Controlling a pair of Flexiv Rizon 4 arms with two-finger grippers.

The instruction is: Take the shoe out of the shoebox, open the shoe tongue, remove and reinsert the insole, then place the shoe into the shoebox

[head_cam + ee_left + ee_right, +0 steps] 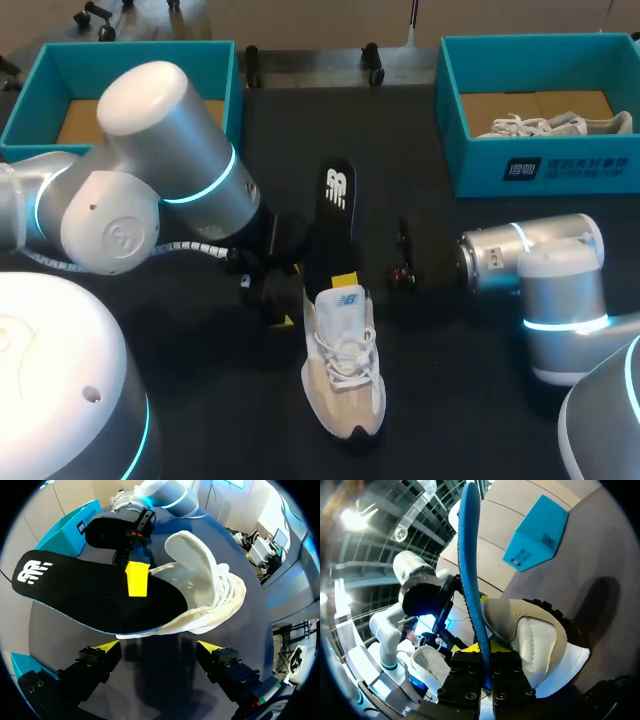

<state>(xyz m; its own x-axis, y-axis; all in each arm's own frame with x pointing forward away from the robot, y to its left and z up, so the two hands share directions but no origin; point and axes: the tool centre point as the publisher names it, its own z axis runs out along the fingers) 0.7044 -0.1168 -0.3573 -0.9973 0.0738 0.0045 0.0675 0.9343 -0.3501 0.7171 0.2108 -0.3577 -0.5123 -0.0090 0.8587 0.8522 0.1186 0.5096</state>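
Blocking the near left of the table [470, 400], my left arm [150, 190] is a bulk of smooth silver housings with glowing cyan rings, and it hides the ground beneath it. My right arm [545, 270], rounded and silver too, is cut off at the near right corner. The dark matte tabletop swallows the black gripper bodies, so their outlines are hard to make out from above. Two teal card boxes stand at the far edge: the left shoebox [225, 85], partly behind my left arm, with a brown floor, and the right shoebox [540, 165], where a pale second shoe [560, 125] lies against the near wall. The shoe [345, 385] lies mid-table, beige and white with white laces and a dark sole, toe toward the near edge, with open tabletop on its right and near sides. The insole [337, 205], flat, black on top and blue at its edge, juts out of the shoe's mouth toward the far side, its forepart hidden inside. The right gripper [484, 665] is clamped on the insole's edge. The left gripper [159, 647] stands apart and holds nothing, just beside the shoe.
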